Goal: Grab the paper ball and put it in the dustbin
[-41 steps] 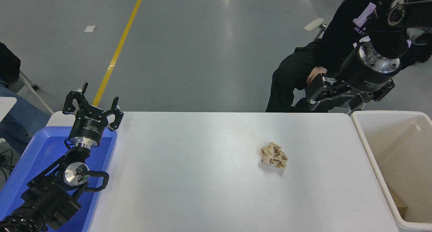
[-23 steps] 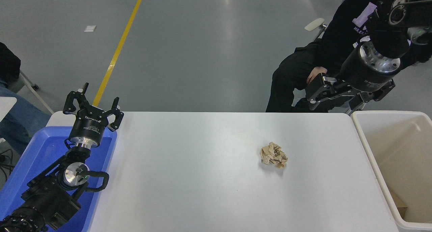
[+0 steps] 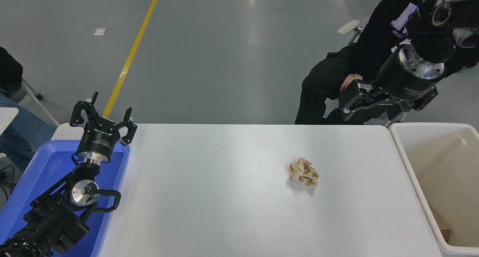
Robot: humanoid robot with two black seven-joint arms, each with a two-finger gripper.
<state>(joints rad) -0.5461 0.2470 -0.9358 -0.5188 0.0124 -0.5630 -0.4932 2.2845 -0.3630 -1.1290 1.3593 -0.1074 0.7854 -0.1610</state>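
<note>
Tan crumpled paper, the paper ball [image 3: 303,171], lies free on the white tabletop [image 3: 224,197], right of centre, well apart from both arms. It touches nothing but the surface. The dustbin [image 3: 408,167] stands off the tabletop's right edge, open-topped, with a brown scrap low in its near corner.

Right tool [image 3: 365,101] hangs beyond the far right corner of the tabletop, high above the surface, fingers spread apart and empty. Left tool [image 3: 103,118] is parked over the blue tray [image 3: 33,174] at lower left, fingers likewise apart.

Step in hand, by my judgement: the approach, with no grasp made. The next move calls for the right arm to travel toward the camera and descend over the wad, fingers straddling it.

Orientation: the wad is lumpy and near-round, slightly longer along a line from upper left to lower right. It has no clear pointing end. A closure across the shorter width should suit.

A seated person [image 3: 336,73] is behind the right arm.
</note>
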